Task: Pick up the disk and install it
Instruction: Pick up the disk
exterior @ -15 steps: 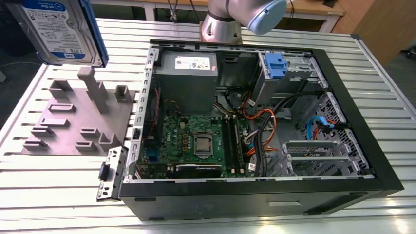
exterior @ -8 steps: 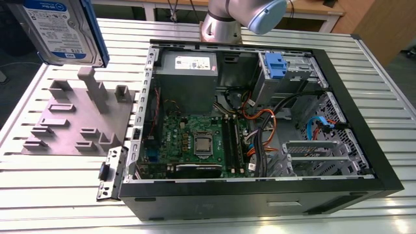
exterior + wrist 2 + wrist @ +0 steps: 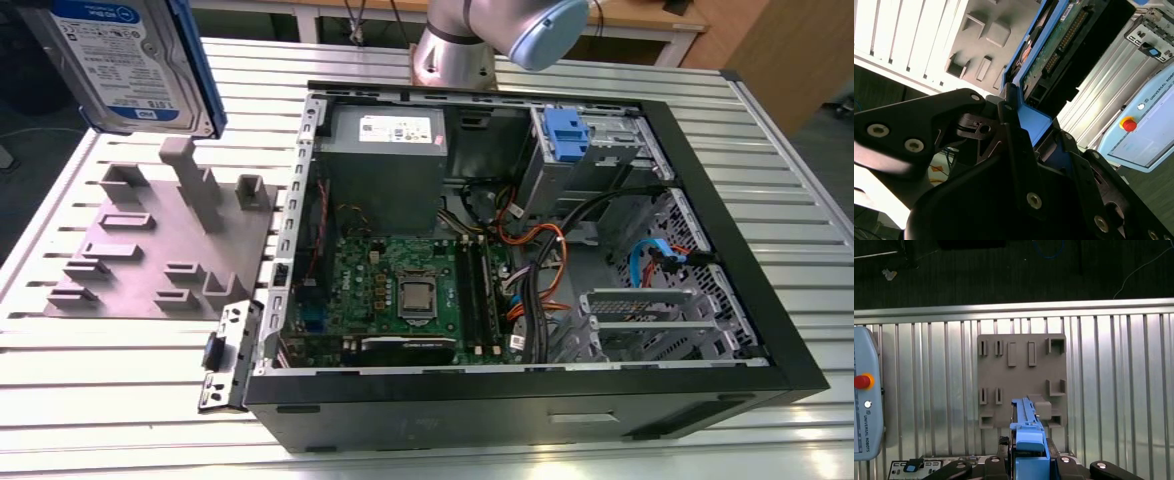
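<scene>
Your claw (image 3: 1030,454) is clamped on the disk (image 3: 127,62), which hangs on edge above the grey fixture plate (image 3: 140,255), on the exterior view's left of the open computer case (image 3: 534,250) on the worktop (image 3: 781,160).

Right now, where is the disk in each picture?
Exterior view: the disk hangs at the exterior view's left, above the grey plate.
First wrist view: the disk edge-on in the gripper, before the plate.
Second wrist view: its green underside shows, beside the plate.
Shared landmark: the grey plate.
</scene>
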{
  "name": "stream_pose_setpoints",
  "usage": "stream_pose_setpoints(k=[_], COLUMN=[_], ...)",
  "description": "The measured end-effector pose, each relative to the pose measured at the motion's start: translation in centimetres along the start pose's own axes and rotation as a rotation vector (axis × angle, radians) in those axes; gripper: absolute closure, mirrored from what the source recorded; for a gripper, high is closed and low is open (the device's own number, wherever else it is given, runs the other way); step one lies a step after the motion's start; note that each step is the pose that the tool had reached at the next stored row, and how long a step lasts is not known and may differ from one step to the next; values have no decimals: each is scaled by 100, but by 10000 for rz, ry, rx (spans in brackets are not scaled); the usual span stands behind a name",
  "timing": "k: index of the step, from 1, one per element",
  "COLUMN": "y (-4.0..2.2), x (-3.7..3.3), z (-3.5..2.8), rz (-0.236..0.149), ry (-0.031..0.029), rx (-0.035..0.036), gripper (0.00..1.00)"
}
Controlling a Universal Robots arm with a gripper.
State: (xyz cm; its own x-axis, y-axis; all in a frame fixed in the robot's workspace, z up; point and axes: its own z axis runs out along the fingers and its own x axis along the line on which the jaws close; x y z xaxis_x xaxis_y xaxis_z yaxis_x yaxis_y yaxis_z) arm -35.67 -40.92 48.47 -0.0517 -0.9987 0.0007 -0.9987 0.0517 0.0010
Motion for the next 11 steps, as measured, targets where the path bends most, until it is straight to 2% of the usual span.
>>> stream_pose_setpoints(k=[11], y=[-36], x=[-2], z=[0], rz=[0], ry=[0], rx=[0], gripper=[64])
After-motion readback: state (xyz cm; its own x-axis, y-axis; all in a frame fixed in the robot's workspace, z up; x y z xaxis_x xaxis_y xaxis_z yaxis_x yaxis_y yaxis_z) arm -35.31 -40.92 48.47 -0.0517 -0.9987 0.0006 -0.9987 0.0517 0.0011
